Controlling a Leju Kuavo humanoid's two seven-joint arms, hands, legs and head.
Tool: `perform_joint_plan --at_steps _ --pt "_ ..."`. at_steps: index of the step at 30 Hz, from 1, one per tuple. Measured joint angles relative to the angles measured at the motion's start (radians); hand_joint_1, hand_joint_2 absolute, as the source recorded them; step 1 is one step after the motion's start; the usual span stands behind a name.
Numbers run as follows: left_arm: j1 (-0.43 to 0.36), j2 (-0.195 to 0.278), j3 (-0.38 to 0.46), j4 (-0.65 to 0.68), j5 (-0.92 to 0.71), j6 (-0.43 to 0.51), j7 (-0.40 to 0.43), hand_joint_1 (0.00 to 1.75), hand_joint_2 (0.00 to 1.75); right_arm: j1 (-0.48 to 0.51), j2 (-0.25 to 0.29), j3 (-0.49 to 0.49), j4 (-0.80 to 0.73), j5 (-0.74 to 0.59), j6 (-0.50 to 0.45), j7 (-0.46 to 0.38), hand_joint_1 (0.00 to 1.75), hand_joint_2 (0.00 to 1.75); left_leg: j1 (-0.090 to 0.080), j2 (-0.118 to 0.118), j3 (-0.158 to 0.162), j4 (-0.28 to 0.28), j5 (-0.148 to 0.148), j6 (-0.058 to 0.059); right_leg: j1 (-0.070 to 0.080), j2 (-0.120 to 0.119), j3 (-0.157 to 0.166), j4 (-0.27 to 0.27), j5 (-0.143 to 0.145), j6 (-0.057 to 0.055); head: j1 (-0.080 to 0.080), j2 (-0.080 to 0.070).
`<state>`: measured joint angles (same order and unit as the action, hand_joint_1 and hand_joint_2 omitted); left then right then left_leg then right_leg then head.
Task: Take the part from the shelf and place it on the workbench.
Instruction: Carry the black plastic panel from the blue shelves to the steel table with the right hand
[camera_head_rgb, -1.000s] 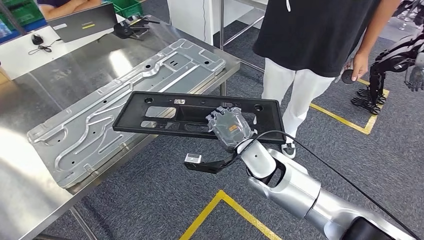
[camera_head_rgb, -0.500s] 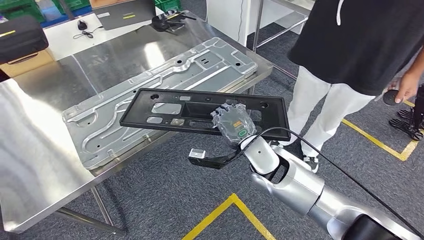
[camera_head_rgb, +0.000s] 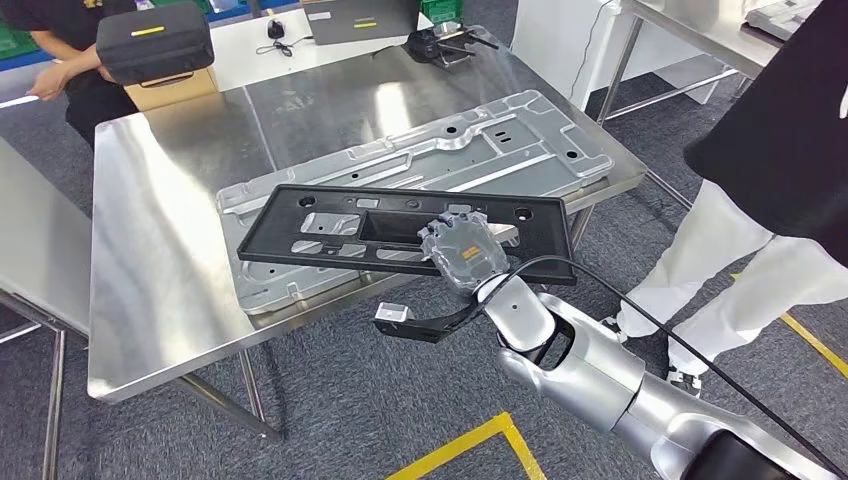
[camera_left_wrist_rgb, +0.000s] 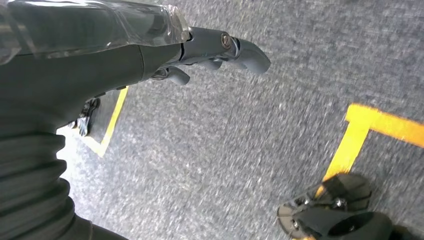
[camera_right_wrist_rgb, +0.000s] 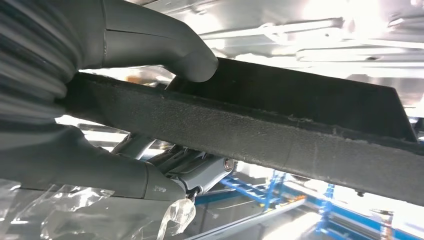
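My right hand (camera_head_rgb: 462, 252) reaches forward on its silver arm (camera_head_rgb: 590, 375) and grips the part's near edge; in the right wrist view the thumb (camera_right_wrist_rgb: 165, 42) presses on one face and the fingers (camera_right_wrist_rgb: 197, 172) curl under the other, so it's pinched tight. The part (camera_head_rgb: 400, 228) is a flat black plastic frame with cutouts and small holes, held roughly level, partly over the near edge of the workbench (camera_head_rgb: 160, 250) and above the big stamped metal panel (camera_head_rgb: 440, 150) lying there. I can't tell if it's touching the panel. My left hand (camera_left_wrist_rgb: 150, 47) hangs over grey carpet with nothing in it, fingers loosely extended. No writing I can read on the part.
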<state>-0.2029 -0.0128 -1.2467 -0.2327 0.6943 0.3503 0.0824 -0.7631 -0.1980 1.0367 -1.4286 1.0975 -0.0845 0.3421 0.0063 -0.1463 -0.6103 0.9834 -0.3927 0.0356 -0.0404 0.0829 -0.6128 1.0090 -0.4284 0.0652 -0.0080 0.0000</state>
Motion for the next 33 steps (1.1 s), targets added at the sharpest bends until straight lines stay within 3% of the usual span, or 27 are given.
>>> perform_joint_plan --at_steps 2,3,4,6,7,9,10,11,12,14,16,19,21,23,24,25,26,28,29,30,33 --pt "0.005 0.001 0.0 0.0 -0.002 0.0 0.0 0.0 1.75 0.0 0.002 0.001 0.0 -0.001 0.0 0.0 1.75 1.75 0.004 -0.022 -0.008 -0.002 0.001 -0.009 0.004 -0.023 0.002 -0.001 -0.004 -0.015 -0.001 0.0" --pt "0.008 0.001 0.001 0.0 -0.003 0.0 0.0 0.0 1.75 -0.001 0.003 0.001 0.0 -0.001 0.0 0.0 1.75 1.75 0.003 -0.011 -0.012 0.004 -0.002 -0.013 0.004 -0.036 0.005 -0.002 -0.005 -0.022 -0.002 0.0" --pt "0.009 0.001 0.001 0.0 -0.004 0.0 0.001 0.0 1.75 -0.002 0.003 0.001 0.0 -0.001 0.0 0.001 1.75 1.75 0.002 0.015 -0.023 0.024 -0.012 -0.019 0.003 -0.049 0.008 -0.004 -0.006 -0.029 -0.004 0.0" --pt "0.009 0.001 0.001 0.0 -0.006 0.0 0.002 0.0 1.75 -0.003 0.003 0.0 0.0 -0.001 0.0 0.001 1.75 1.75 -0.002 0.09 -0.074 0.127 -0.057 -0.028 0.004 -0.075 0.015 -0.005 -0.011 -0.039 -0.008 0.0" --pt "0.007 0.002 0.001 0.0 -0.007 0.0 0.002 0.0 1.75 -0.002 0.002 0.001 0.0 -0.003 0.0 0.002 1.75 1.75 -0.001 0.113 -0.112 0.198 -0.083 -0.032 0.006 -0.087 0.018 -0.005 -0.014 -0.042 -0.008 0.0" --pt "0.005 0.002 0.002 0.0 -0.009 0.0 0.002 0.0 1.75 0.0 0.001 0.001 0.0 -0.012 -0.002 0.0 1.75 1.75 0.002 0.129 -0.169 0.294 -0.104 -0.036 0.008 -0.107 0.024 -0.005 -0.021 -0.043 -0.008 0.0" --pt "0.006 0.003 0.002 0.0 -0.011 0.0 0.002 0.0 1.75 0.002 0.0 0.001 0.0 -0.018 -0.005 -0.001 1.75 1.75 0.003 0.13 -0.17 0.289 -0.089 -0.035 0.009 -0.115 0.028 -0.005 -0.025 -0.043 -0.008 0.0" --pt "0.006 0.003 0.002 0.0 -0.013 0.0 0.002 0.0 1.75 0.002 0.0 0.0 0.0 -0.022 -0.008 -0.003 1.75 1.75 0.002 0.131 -0.148 0.239 -0.057 -0.033 0.009 -0.123 0.034 -0.005 -0.029 -0.041 -0.008 0.0" --pt "0.005 0.003 0.002 0.0 -0.015 0.0 0.003 0.0 1.75 0.002 0.0 0.0 0.0 -0.026 -0.011 -0.004 1.75 1.75 0.001 0.135 -0.112 0.164 -0.018 -0.028 0.009 -0.129 0.041 -0.005 -0.034 -0.039 -0.008 0.0" --pt "0.003 0.004 0.003 0.0 -0.017 0.0 0.004 0.0 1.75 0.001 0.0 -0.001 -0.001 -0.028 -0.016 -0.004 1.75 1.75 -0.007 0.149 -0.046 0.037 0.025 -0.016 0.013 -0.138 0.049 -0.006 -0.042 -0.032 -0.008 0.0" --pt "0.0 0.004 0.004 0.0 -0.018 0.0 0.008 0.0 1.75 0.001 0.0 -0.001 -0.001 -0.028 -0.017 -0.005 1.75 1.75 -0.017 0.156 -0.029 0.005 0.02 -0.005 0.016 -0.142 0.051 -0.009 -0.046 -0.023 -0.008 0.0" --pt "0.001 0.004 0.006 0.0 -0.015 -0.003 0.021 0.0 1.75 0.002 0.001 -0.002 -0.001 -0.027 -0.018 -0.006 1.75 1.75 -0.013 0.149 -0.017 -0.009 0.019 0.009 0.015 -0.132 0.055 -0.001 -0.058 -0.009 -0.007 0.0" --pt "0.0 0.003 0.007 0.0 -0.01 -0.009 0.029 0.0 1.75 0.002 0.001 -0.002 -0.001 -0.026 -0.018 -0.006 1.75 1.75 -0.007 0.145 -0.003 -0.018 0.019 0.02 0.014 -0.105 0.016 0.083 -0.1 -0.005 -0.006 0.0" --pt "-0.001 0.002 0.007 0.0 -0.006 -0.014 0.035 0.0 1.75 0.004 0.0 -0.002 -0.001 -0.026 -0.019 -0.006 1.75 1.75 -0.008 0.139 0.004 -0.019 0.014 0.028 0.015 -0.089 -0.059 0.216 -0.149 -0.002 -0.005 0.0" --pt "-0.001 0.001 0.007 0.0 -0.005 -0.017 0.037 0.0 1.75 0.006 0.0 -0.001 0.0 -0.026 -0.019 -0.007 1.75 1.75 -0.008 0.134 0.007 -0.019 0.012 0.03 0.015 -0.087 -0.089 0.258 -0.154 0.0 -0.005 0.0" --pt "0.0 0.001 0.007 0.0 -0.003 -0.018 0.04 0.0 1.75 0.008 0.0 -0.001 0.0 -0.026 -0.019 -0.007 1.75 1.75 -0.008 0.129 0.009 -0.018 0.01 0.03 0.014 -0.086 -0.102 0.263 -0.138 0.001 -0.005 0.0" --pt "0.001 0.001 0.008 0.0 -0.001 -0.019 0.045 0.0 1.75 0.009 0.0 -0.001 0.0 -0.026 -0.019 -0.007 1.75 1.75 -0.007 0.123 0.012 -0.017 0.007 0.028 0.014 -0.086 -0.094 0.227 -0.104 0.001 -0.005 0.0" --pt "0.001 0.001 0.008 0.0 0.001 -0.022 0.054 0.0 1.75 0.009 0.0 -0.001 0.0 -0.026 -0.019 -0.007 1.75 1.75 -0.007 0.113 0.017 -0.012 -0.001 0.019 0.012 -0.082 -0.04 0.089 -0.025 0.002 -0.005 0.0" --pt "0.0 0.001 0.009 0.0 0.003 -0.023 0.057 0.0 1.75 0.008 0.0 -0.001 0.0 -0.027 -0.019 -0.008 1.75 1.75 -0.008 0.109 0.016 -0.008 -0.006 0.014 0.011 -0.078 -0.017 0.033 -0.001 0.0 -0.005 0.0" --pt "0.0 0.001 0.009 0.0 0.004 -0.024 0.058 0.0 1.75 0.008 0.001 -0.001 0.0 -0.027 -0.019 -0.009 1.75 1.75 -0.01 0.106 0.015 -0.005 -0.009 0.009 0.011 -0.075 -0.003 0.0 0.009 -0.004 -0.005 0.0" --pt "0.004 0.002 0.014 0.0 0.006 -0.023 0.058 0.0 1.75 0.007 0.004 -0.001 0.001 -0.029 -0.019 -0.012 1.75 1.75 -0.009 0.106 0.01 -0.001 -0.011 -0.003 0.015 -0.077 -0.001 -0.012 0.007 -0.021 -0.005 0.0"
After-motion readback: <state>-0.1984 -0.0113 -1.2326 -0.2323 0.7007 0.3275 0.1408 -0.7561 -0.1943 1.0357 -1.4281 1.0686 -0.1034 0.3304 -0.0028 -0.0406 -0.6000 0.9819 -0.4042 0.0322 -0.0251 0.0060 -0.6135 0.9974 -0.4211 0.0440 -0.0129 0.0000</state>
